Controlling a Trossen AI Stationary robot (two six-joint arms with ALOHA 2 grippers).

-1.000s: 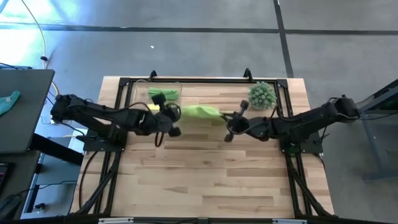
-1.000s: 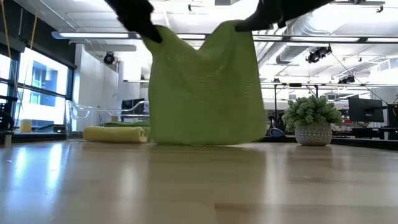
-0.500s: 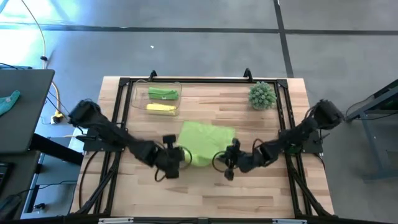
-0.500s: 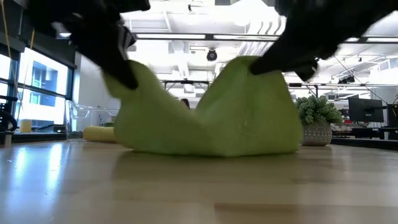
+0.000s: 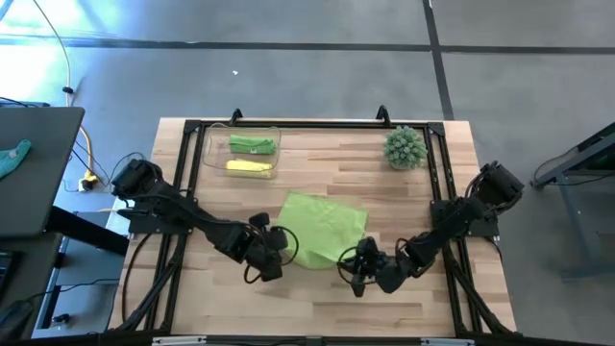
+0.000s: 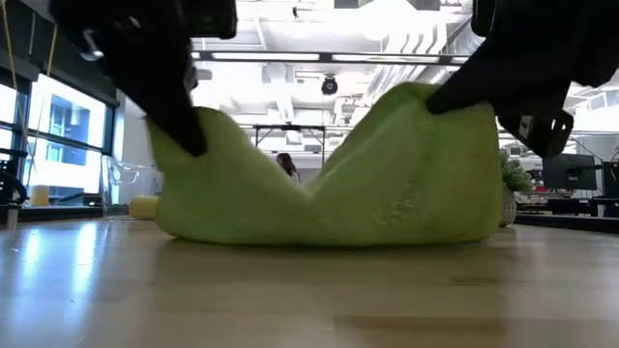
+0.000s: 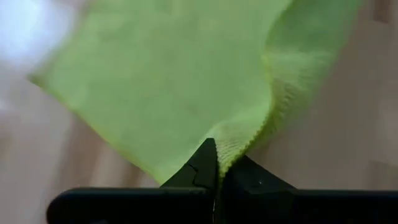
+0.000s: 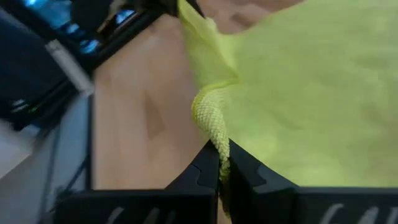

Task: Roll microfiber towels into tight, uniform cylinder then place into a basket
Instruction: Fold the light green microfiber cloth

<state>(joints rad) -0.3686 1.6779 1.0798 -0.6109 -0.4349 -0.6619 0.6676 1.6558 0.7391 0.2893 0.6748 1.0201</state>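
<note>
One light green microfiber towel (image 5: 323, 227) lies spread on the table's middle, its far part flat on the wood. Its two near corners are held up, and the near edge sags between them (image 6: 311, 193). My left gripper (image 5: 284, 252) is shut on the near left corner and my right gripper (image 5: 353, 261) on the near right corner. A green roll (image 5: 253, 144) and a pale yellow roll (image 5: 248, 166) lie in the clear basket (image 5: 210, 154) at the far left. My left gripper pinches the towel's near left corner (image 7: 235, 147) between its two fingers, coming slanting down from the near left. The corner stands raised (image 6: 198, 130) while the cloth beyond it slopes down onto the table. My right gripper pinches the towel's near right corner by its bunched hem (image 8: 212, 127) between its two fingers, coming from the near right and tipped slightly down. That corner is held up (image 6: 435, 97), and the rest of the towel falls away to the table.
A spiky green plant in a pot (image 5: 405, 147) stands at the far right. A black frame (image 5: 188, 173) runs along the table's left, far and right sides. Bare wood (image 5: 317, 303) lies between the grippers and the near edge.
Both grippers have come down and toward the table's near edge, rolling their wrists, still shut on the towel's corners. The towel, which hung below them with its lower edge at the table, is now laid out over the wood, with only its near corners raised.
</note>
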